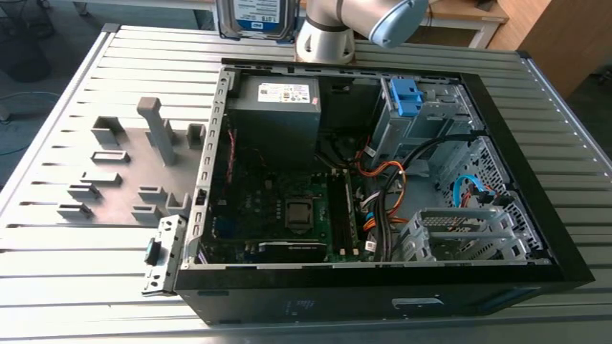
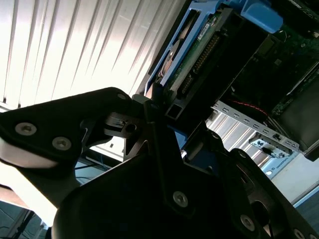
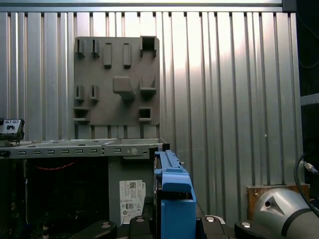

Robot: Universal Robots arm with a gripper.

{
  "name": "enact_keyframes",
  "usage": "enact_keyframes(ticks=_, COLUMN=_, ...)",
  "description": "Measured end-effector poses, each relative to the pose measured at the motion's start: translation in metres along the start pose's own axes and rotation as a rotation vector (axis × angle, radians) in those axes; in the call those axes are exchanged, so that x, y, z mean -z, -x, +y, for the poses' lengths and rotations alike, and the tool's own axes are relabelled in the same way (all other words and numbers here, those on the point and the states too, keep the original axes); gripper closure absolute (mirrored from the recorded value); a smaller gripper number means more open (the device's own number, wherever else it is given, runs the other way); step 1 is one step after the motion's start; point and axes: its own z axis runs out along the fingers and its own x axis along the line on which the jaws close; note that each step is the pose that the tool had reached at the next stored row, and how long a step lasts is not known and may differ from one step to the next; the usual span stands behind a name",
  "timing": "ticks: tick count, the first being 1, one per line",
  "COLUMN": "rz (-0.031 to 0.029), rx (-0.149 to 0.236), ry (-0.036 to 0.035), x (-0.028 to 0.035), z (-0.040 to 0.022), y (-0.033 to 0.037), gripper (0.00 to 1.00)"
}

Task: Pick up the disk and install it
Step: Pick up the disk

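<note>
- Gripper clamped on disk; blue rail sits betw. the fingers in first wrist view.
- Exterior view: disk upright, label to cam, at 11 o'clock of case, just beside arm.
- Case open on table; PSU at its 11 o'clock corner; grey fixture plate at case's 9 o'clock.
</note>
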Motion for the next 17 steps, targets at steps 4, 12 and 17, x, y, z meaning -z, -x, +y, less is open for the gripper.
enact_keyframes(ticks=4, rz=0.0000, rx=0.000, ry=0.0000, x=0.0000, z=-0.0018, y=0.0001, gripper=0.64)
enact_keyframes(ticks=12, rz=0.0000, rx=0.000, ry=-0.0001, x=0.0001, z=-0.0057, y=0.0002, gripper=0.64)
enact_keyframes(ticks=17, rz=-0.0001, rx=0.000, ry=-0.0001, x=0.0001, z=-0.0081, y=0.0004, gripper=0.64)
